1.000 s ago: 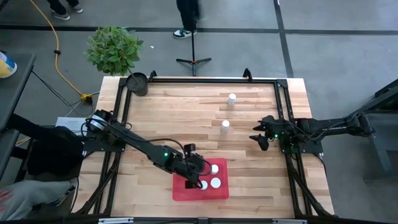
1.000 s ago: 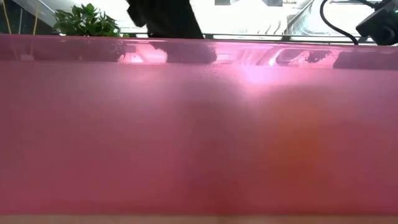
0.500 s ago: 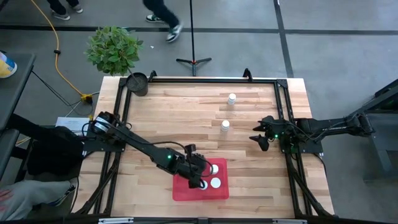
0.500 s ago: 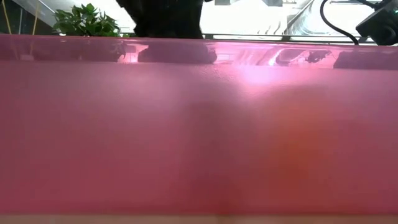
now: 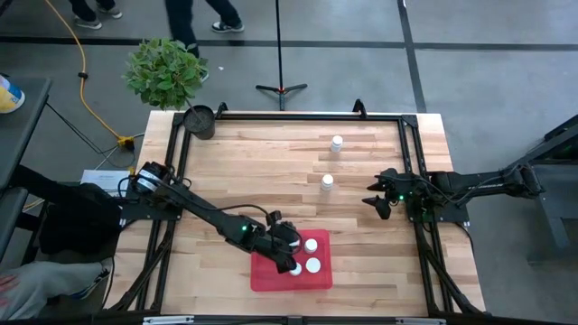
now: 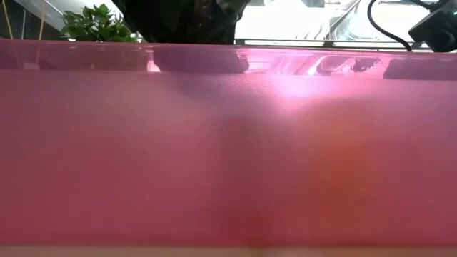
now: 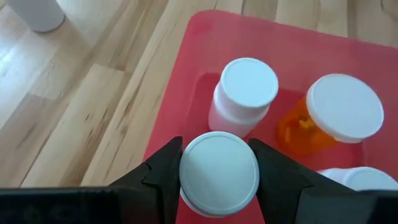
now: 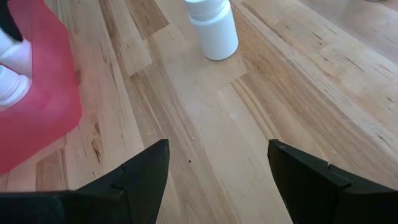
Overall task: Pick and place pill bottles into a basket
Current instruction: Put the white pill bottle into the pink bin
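1. While the left gripper (image 7: 219, 171) clamped a white-capped pill bottle (image 7: 219, 173) over the red tray (image 7: 186, 99), lowering upright, clear of neighbouring bottles, looked wise.
2. Right gripper (image 8: 217, 163) waited, fingers apart.

A: What colour is the basket (image 5: 271, 275)?

B: Red, slightly see-through. In the low view its wall (image 6: 228, 143) fills the picture as a pink-red haze.

A: And the pill bottles?

B: Mostly white with white caps. The bottle (image 7: 219, 173) between the black fingers (image 7: 163, 171) of the left hand (image 7: 217, 177) shows a white cap; a white bottle (image 7: 242, 93) and one with an orange-amber body (image 7: 298, 132) stand inside the red walls.

A: The surface (image 5: 271, 171)?

B: Pale wood in planks with darker grain streaks, framed in black. Two white bottles (image 5: 327, 182) (image 5: 337, 143) stand on it. The right hand (image 5: 377, 205) is black, the plant (image 5: 165, 72) green.
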Robot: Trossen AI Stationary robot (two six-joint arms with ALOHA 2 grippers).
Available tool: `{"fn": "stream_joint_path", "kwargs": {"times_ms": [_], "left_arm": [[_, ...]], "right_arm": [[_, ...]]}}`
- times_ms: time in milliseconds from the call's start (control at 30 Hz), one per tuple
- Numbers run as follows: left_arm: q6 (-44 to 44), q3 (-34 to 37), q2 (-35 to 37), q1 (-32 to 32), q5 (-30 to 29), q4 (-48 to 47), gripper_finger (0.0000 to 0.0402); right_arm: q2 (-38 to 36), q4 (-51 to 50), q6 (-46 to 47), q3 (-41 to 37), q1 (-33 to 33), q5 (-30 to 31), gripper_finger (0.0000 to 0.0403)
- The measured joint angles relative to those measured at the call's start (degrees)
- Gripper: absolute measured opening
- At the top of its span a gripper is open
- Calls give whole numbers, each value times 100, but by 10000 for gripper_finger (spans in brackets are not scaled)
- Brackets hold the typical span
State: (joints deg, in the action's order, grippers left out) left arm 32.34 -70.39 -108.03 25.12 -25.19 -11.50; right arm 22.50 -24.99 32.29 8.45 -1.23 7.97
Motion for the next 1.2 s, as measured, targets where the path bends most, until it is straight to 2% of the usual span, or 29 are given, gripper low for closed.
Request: {"fn": "stream_joint_path", "kwargs": {"times_ms": [667,900,1100,1200], "left_arm": [[109,0,0,0,248,145,193],[118,0,0,0,262,154,218],[124,0,4,0,264,158,198],[131,0,4,0,268,163,201]], "right_arm": [[0,0,-37,0,0,2,263],[0,0,-37,0,0,2,263],[0,1,-37,2,0,2,263],[0,2,-37,2,0,2,263]]}}
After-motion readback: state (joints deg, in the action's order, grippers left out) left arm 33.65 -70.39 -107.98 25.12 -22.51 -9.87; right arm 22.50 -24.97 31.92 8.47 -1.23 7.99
